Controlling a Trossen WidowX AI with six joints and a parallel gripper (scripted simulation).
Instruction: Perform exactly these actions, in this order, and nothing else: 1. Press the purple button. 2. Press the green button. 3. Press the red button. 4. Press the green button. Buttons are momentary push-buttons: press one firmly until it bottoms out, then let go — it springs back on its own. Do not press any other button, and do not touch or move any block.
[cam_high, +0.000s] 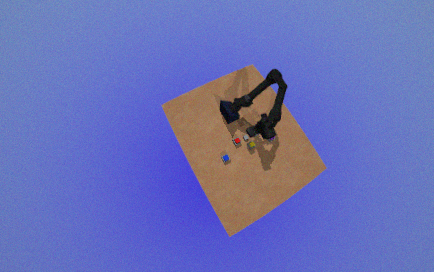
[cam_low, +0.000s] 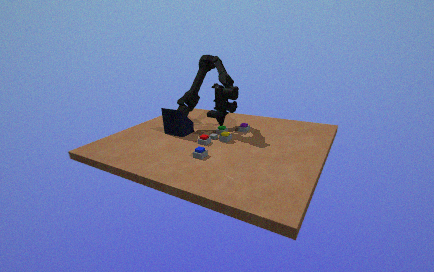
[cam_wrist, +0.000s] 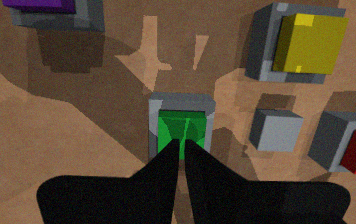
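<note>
My gripper (cam_low: 221, 123) (cam_wrist: 181, 145) is shut and holds nothing. It points down with its tips right over the green button (cam_low: 222, 128) (cam_wrist: 182, 120), close above its cap; whether they touch it I cannot tell. The green button is hidden by the arm in the top view. The purple button (cam_low: 244, 125) (cam_wrist: 42, 6) is at the top left of the wrist view. The red button (cam_high: 237, 141) (cam_low: 204, 137) (cam_wrist: 352, 154) is cut off at the right edge of the wrist view.
A small grey block (cam_high: 246, 138) (cam_low: 214, 136) (cam_wrist: 280, 133) lies between the green and red buttons. The yellow button (cam_high: 252, 144) (cam_low: 226, 134) (cam_wrist: 312, 46) is close by. The blue button (cam_high: 226, 158) (cam_low: 200, 149) stands farther off, beyond the red one.
</note>
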